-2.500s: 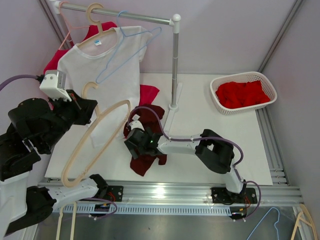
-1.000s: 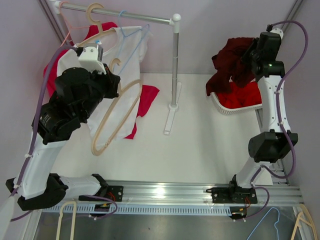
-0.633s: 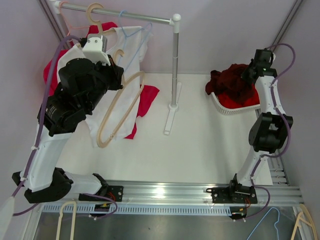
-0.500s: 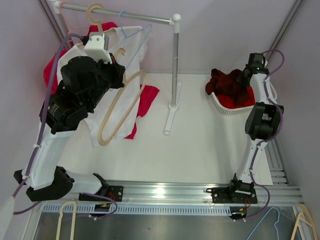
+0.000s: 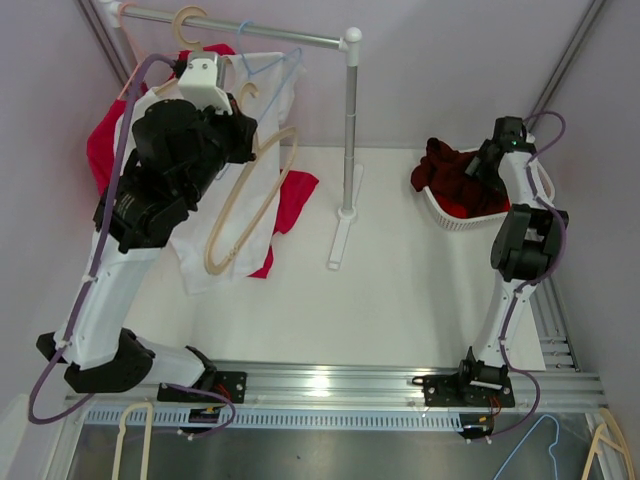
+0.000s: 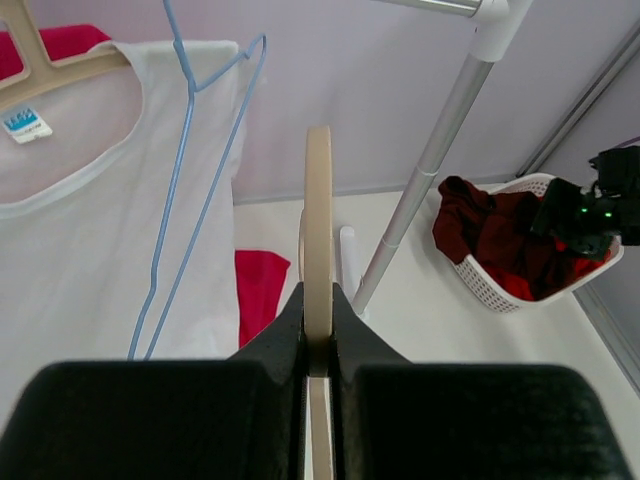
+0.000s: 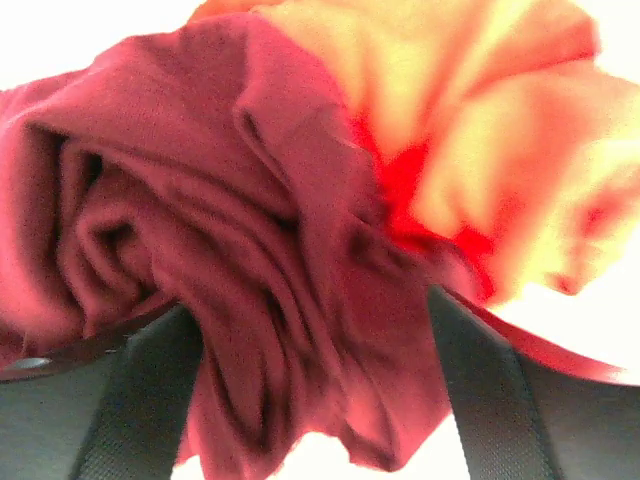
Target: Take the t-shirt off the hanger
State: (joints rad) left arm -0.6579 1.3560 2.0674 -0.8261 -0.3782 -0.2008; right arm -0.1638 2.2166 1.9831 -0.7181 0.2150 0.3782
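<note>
At the upper left of the top view, your left gripper is clamping the wooden hanger (seen edge-on from the wrist) beside the hanging white shirt. At the upper right, your right gripper is reaching into the white basket, its fingers standing apart around the dark red t-shirt that is lying heaped there.

Pale lilac walls, white tabletop, grey metal corner struts, aluminium rail along the near edge
</note>
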